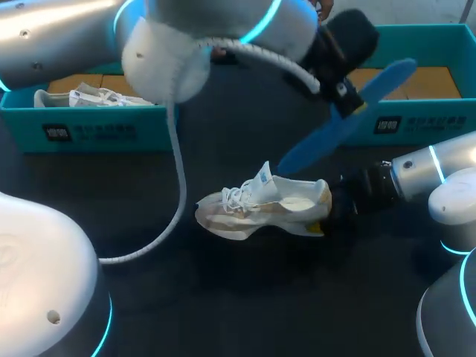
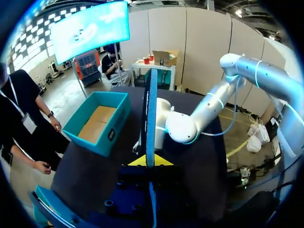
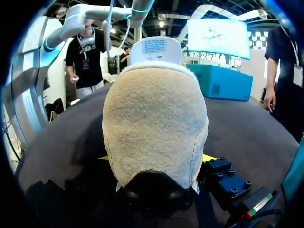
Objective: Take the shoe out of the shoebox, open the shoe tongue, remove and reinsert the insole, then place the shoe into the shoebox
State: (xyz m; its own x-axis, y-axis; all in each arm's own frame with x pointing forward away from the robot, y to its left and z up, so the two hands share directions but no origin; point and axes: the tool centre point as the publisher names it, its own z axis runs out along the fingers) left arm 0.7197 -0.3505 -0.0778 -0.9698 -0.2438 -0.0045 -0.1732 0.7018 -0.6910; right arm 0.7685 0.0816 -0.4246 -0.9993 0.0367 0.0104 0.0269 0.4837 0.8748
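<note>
Our shoe (image 1: 256,208) is in the middle of the head view, low over the dark table (image 1: 245,305). We cannot tell if it touches the table. Its toe points left and its heel points right. The tongue (image 1: 265,180) stands up, so we can look down into the shoe.

Our right gripper (image 1: 324,220) comes in from the right side and holds the shoe by the heel. In the right wrist view the heel of the shoe (image 3: 154,123) fills the space between the fingers of the right gripper (image 3: 156,160). A bit of yellow shows on each side of the heel. The tongue (image 3: 156,47) sticks up beyond the heel.

Our left arm comes in from the upper left and reaches to the upper right of the head view. The left gripper (image 1: 348,103) is closed on the blue insole (image 1: 316,143). The insole is out of the shoe and up in the air, slanting from just above the shoe to the upper right. In the left wrist view the insole (image 2: 151,104) stands on its thin edge, pinched between the yellow tips of the left gripper (image 2: 151,162).

The left box (image 1: 89,134) is in the upper left and holds the other shoe (image 1: 89,97). The right box (image 1: 416,123) is in the upper right and shows its brown floor. A white cable (image 1: 177,186) hangs down to the left of the shoe.
</note>
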